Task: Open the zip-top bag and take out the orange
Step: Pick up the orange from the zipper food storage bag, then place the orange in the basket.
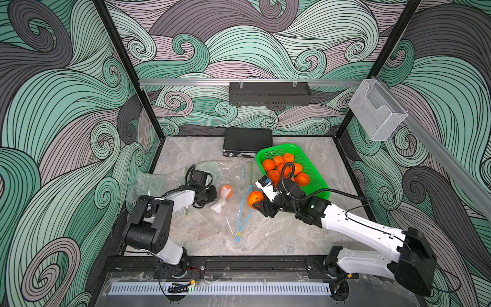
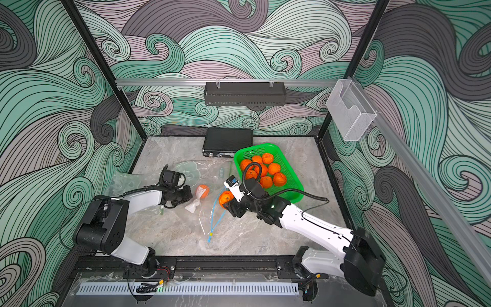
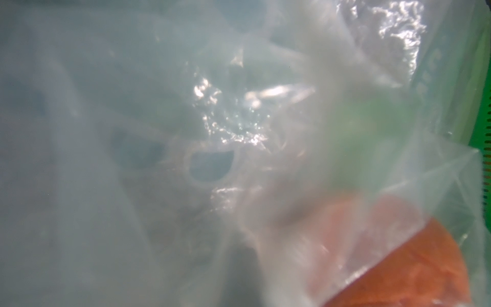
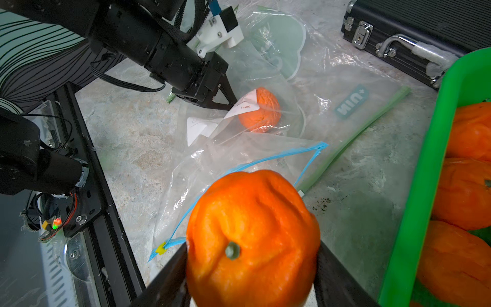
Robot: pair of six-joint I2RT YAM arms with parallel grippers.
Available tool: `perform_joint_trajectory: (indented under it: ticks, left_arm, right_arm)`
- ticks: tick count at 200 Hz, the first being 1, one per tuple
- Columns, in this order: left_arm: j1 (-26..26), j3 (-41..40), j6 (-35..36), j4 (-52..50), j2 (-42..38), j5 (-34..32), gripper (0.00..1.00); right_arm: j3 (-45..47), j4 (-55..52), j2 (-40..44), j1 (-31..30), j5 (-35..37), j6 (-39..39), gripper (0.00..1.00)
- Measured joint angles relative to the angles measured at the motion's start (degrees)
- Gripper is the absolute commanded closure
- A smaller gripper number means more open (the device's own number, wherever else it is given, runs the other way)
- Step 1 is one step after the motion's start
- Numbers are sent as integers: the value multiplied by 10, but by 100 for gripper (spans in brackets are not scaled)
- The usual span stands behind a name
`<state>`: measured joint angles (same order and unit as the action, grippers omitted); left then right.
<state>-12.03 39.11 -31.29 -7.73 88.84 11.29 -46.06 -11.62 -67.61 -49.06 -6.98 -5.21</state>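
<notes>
My right gripper (image 1: 255, 202) (image 4: 252, 279) is shut on an orange (image 1: 254, 198) (image 2: 225, 198) (image 4: 252, 234) and holds it well above the table, in front of the mouth of the clear zip-top bag (image 1: 233, 212) (image 4: 212, 170). The bag's blue zipper (image 1: 243, 215) gapes open. My left gripper (image 1: 214, 195) (image 4: 230, 102) is shut on the bag's far end, by its white label. A second orange (image 1: 226, 192) (image 4: 261, 110) lies under clear plastic beside it. In the left wrist view, plastic covers almost everything and hides the jaws; an orange (image 3: 425, 265) shows through.
A green basket (image 1: 281, 146) (image 4: 425, 186) with several oranges stands right behind my right wrist. A black case (image 1: 247, 141) lies at the back wall. More clear bags (image 1: 148, 183) lie left, and one with a green zip strip (image 4: 356, 138) lies under the open bag.
</notes>
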Motion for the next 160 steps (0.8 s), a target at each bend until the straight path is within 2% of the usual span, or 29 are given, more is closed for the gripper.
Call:
perform_joint_trajectory:
  ticks: [82,123,160]
  left_arm:
    - [0,3,0,0,3,1,100]
    - [0,3,0,0,3,1,100]
    - [0,5,0,1,7,3,100]
  right_arm:
    - [-40,-104,52,137,1,-21,39]
    - [-46,-151,66,218,44,-40,38]
    - [-28,-173,68,267,118,-69,39]
